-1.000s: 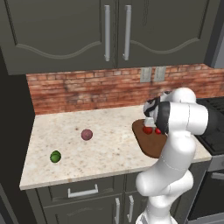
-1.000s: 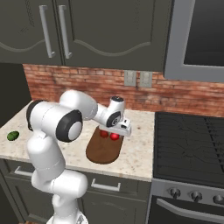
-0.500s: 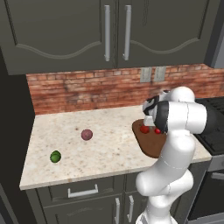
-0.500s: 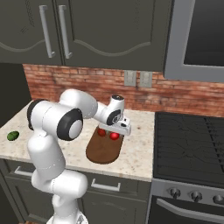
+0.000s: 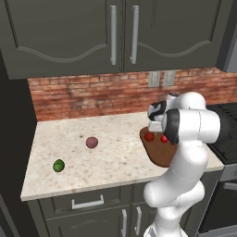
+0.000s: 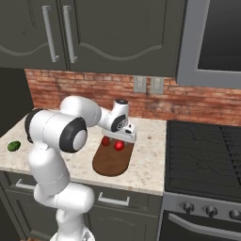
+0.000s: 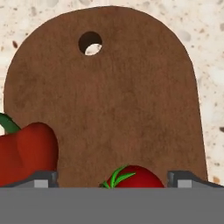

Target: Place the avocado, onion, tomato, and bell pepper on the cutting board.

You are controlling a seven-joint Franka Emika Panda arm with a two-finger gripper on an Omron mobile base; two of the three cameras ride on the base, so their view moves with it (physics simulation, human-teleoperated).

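Hand view puts the tomato low between my jaws, which now stand wide apart with a fingertip out on either side of it, the left one against the bell pepper; a second ago they were closed on it, so I read this as the release just made. The tomato sits on the cutting board, and the bell pepper rests on the board just beside it. From the left base view I see the gripper hovering over the board's far end, with the two red items close together under it. That makes two of the four placed, by my judgement. The onion is out on the table, well apart from the board, and the avocado lies farther off near the table's left front. Next I would lift clear without nudging the tomato, which could roll, then swing across for the onion.
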